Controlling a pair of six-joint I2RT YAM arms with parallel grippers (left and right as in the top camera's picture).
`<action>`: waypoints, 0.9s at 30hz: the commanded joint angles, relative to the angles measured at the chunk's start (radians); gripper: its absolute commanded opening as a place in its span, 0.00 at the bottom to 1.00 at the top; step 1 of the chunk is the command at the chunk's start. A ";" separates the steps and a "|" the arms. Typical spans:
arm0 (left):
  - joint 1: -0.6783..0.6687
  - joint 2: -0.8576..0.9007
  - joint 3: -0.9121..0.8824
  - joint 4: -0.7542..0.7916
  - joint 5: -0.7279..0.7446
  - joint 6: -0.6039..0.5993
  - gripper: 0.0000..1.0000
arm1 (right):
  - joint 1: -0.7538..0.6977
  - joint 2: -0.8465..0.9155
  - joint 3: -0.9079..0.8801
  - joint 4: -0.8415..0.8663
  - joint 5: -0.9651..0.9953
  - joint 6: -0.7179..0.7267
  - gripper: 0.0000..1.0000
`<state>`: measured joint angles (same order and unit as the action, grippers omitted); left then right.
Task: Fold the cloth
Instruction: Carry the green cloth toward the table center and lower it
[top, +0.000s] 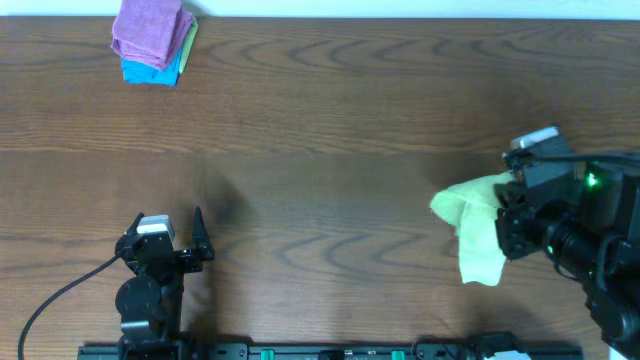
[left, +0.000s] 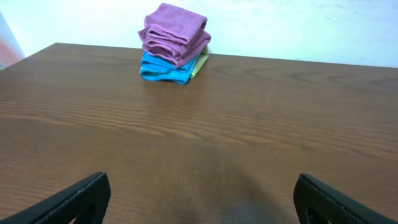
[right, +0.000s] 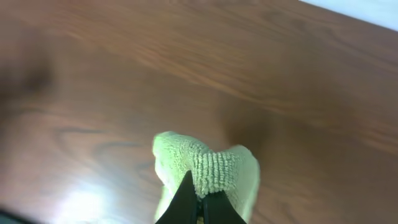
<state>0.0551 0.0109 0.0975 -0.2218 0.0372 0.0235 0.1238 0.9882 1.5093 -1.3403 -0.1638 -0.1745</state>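
Observation:
A light green cloth hangs bunched at the right side of the table, pinched by my right gripper. In the right wrist view the two black fingers are shut on a fold of the green cloth, which is lifted above the wooden table. My left gripper rests near the table's front left. Its fingers are wide apart and empty over bare wood.
A stack of folded cloths, purple on top of blue and yellow-green, sits at the far left corner of the table; it also shows in the left wrist view. The wooden table spans the view.

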 joint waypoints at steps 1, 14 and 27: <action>-0.005 -0.005 -0.029 -0.008 -0.019 0.007 0.95 | 0.009 0.052 -0.016 0.026 -0.278 -0.014 0.01; -0.005 -0.005 -0.029 -0.008 -0.019 0.007 0.95 | 0.131 0.256 -0.016 0.151 -0.352 -0.051 0.01; -0.005 -0.005 -0.029 -0.008 -0.019 0.007 0.95 | 0.105 0.489 -0.016 0.233 0.443 0.286 0.99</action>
<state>0.0551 0.0109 0.0975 -0.2218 0.0368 0.0235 0.2276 1.4555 1.4948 -1.1091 0.2478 0.0952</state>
